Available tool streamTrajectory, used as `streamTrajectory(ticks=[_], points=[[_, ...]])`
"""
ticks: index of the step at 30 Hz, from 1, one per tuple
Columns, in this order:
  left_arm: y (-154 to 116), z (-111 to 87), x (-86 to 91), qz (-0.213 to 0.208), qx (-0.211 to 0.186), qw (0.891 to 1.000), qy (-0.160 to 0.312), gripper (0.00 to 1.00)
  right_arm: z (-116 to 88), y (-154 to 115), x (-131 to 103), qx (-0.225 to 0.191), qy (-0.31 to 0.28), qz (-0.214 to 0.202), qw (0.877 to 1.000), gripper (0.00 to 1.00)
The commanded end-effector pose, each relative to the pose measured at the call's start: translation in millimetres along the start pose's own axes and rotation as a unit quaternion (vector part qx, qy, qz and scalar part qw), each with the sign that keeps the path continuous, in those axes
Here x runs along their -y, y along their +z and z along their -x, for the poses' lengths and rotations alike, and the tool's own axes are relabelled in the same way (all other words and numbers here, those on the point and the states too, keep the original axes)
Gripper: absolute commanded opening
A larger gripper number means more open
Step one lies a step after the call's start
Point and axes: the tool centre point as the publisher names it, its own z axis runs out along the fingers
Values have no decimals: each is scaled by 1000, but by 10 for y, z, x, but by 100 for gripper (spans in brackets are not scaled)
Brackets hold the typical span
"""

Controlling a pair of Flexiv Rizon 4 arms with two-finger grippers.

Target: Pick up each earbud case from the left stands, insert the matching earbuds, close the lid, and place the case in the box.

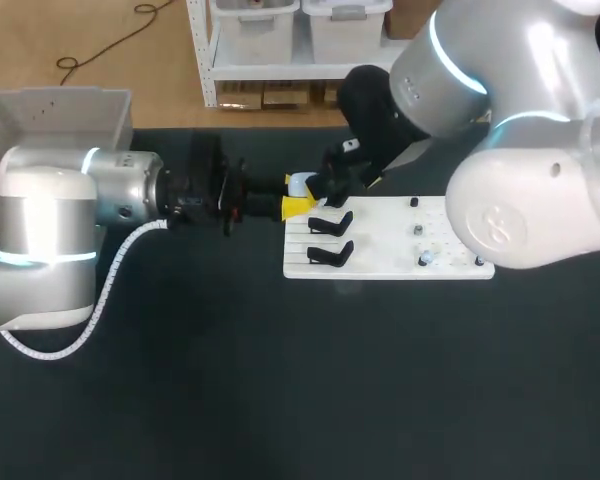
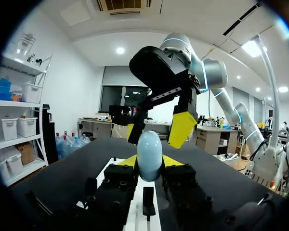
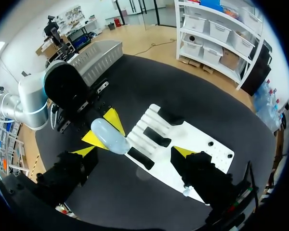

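The left pincer (image 2: 150,163) pinches the pale blue case (image 2: 149,153) from two sides with its yellow tips only, holding it just off the left edge of the white board (image 1: 380,228), near the black stands (image 1: 330,222). The right pincer (image 2: 159,130) hangs spread just above it. The case looks smooth and egg-shaped (a poor thing to pinch), so I judge that an off-centre push from the right pincer, say at the lid, could twist it in the grip or pop it out onto the tabletop (image 1: 280,380). With the two pincers this near, their tips could also knock together.
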Motion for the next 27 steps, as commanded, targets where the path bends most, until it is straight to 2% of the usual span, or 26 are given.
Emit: streamTrajectory(ticks=[1, 15, 27], points=[[0, -7, 6, 1, 1, 1000, 1, 0, 14, -16, 0, 1, 2, -1, 1000, 100], [0, -7, 6, 1, 1, 1000, 1, 0, 71, -104, 0, 18, 10, -2, 1000, 100], [0, -7, 6, 1, 1, 1000, 1, 0, -9, -33, -95, -1, 1, -3, 1000, 100]])
